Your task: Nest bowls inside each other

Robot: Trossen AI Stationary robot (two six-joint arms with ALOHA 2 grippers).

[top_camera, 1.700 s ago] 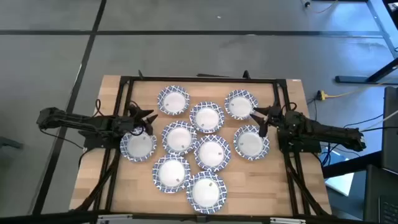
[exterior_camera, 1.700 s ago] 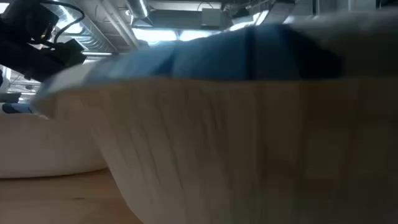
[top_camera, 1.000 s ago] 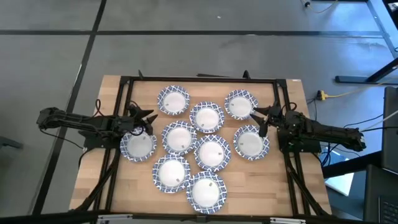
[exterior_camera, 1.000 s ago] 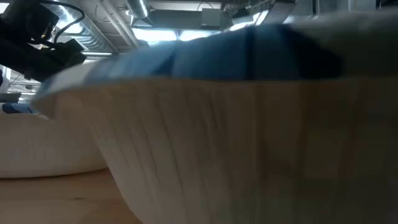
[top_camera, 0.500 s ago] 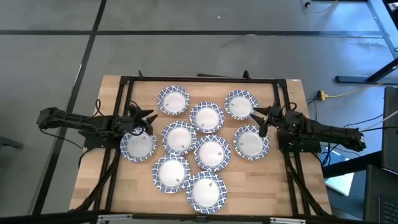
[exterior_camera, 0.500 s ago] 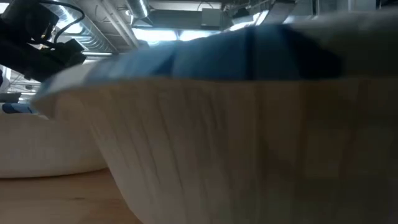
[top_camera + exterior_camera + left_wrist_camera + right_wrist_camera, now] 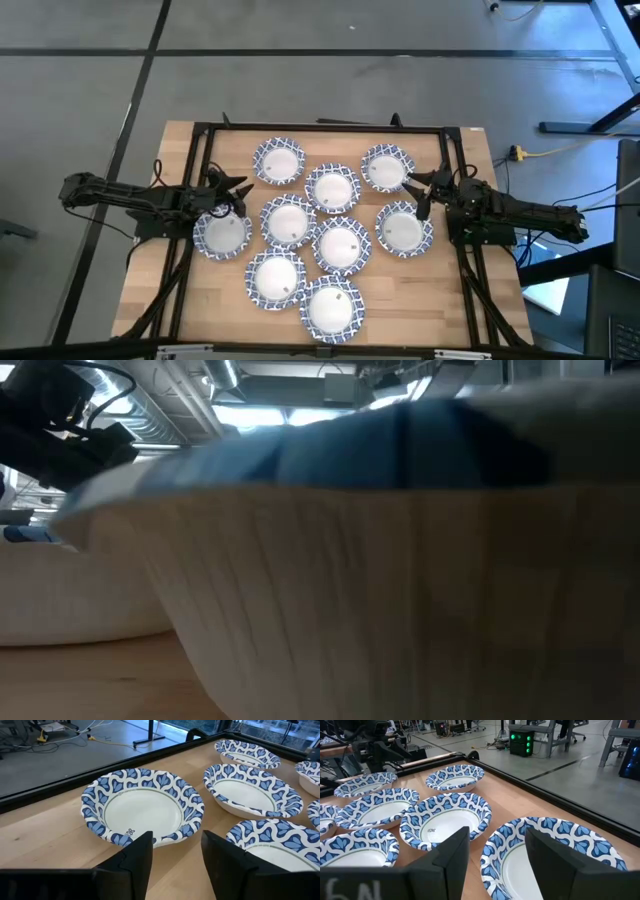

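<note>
Nine small bowls, white inside with blue-and-white patterned rims, stand upright on their bases in a tight cluster on the wooden table, none inside another. My left gripper [image 7: 237, 193] is open and empty at the cluster's left side, just above the left bowl [image 7: 222, 233] and facing the far left bowl [image 7: 142, 807]. My right gripper [image 7: 421, 192] is open and empty at the cluster's right side, between the far right bowl [image 7: 387, 167] and the right bowl [image 7: 403, 229]. In the right wrist view its fingers frame the far right bowl's rim [image 7: 555, 852].
A black frame [image 7: 320, 128] runs around the table's work area, close to the outer bowls. The nearest bowl [image 7: 380, 560] fills the low view and hides most of the table. Bare wood [image 7: 440, 290] shows at the near right and near left corners.
</note>
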